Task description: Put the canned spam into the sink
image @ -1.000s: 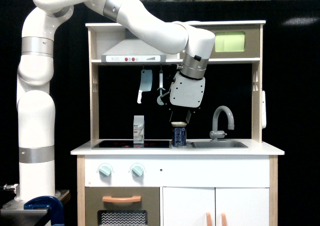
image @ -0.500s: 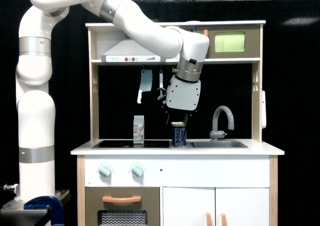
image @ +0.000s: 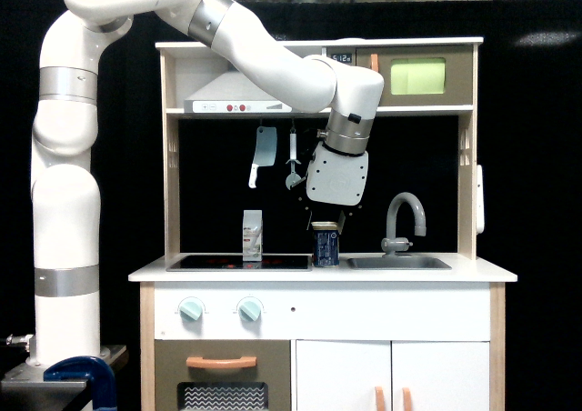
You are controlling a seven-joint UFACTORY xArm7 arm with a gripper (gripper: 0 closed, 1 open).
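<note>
While label print stays unreadable, canned spam [image: 326, 247] beside sink [image: 398, 263], gripper [image: 326, 224] just above, grip unclear

Gripper [image: 326, 222]: hanging at frame centre, just above the canned spam [image: 326, 246]; jaws' state unclear.
Spam: standing upright on the bench [image: 473, 271], between stovetop [image: 238, 262] and sink [image: 398, 263].

Canned spam [image: 326, 247]: small dark blue tin, pale metallic top rim, light label markings, standing upright on the white counter [image: 473, 272] just right of frame centre, just beside the left end of the sink [image: 398, 263]. Sink: shallow grey rectangular basin set in the counter, right of centre, grey arched faucet [image: 404, 218] rising at its back.
</note>
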